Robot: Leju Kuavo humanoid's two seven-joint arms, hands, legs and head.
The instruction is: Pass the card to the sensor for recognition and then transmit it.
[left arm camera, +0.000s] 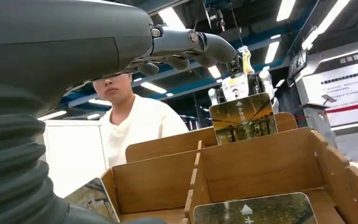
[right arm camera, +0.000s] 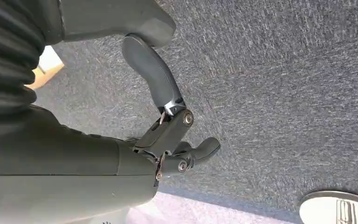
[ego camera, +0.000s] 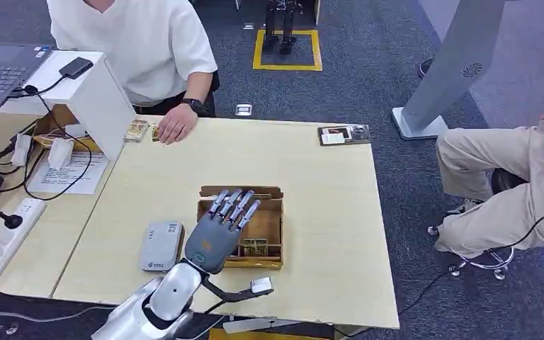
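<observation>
From the head view, the left hand [ego camera: 221,228] hovered over the wooden box [ego camera: 268,234] with fingers extended, slightly apart and empty; the grey sensor [ego camera: 161,246] lay just beside the box. The left wrist view showed a card [left arm camera: 243,117] standing upright in the far compartment. In the right wrist view, the right hand [right arm camera: 168,135] hung above carpet, fingers loosely curled, holding nothing.

A pale wood tabletop [ego camera: 326,212] carries a wooden box [ego camera: 269,227] near its front edge, with a grey reader [ego camera: 161,246] just beside it. A dark tray [ego camera: 343,134] sits at the far right corner, cards [ego camera: 137,130] by the far left.
</observation>
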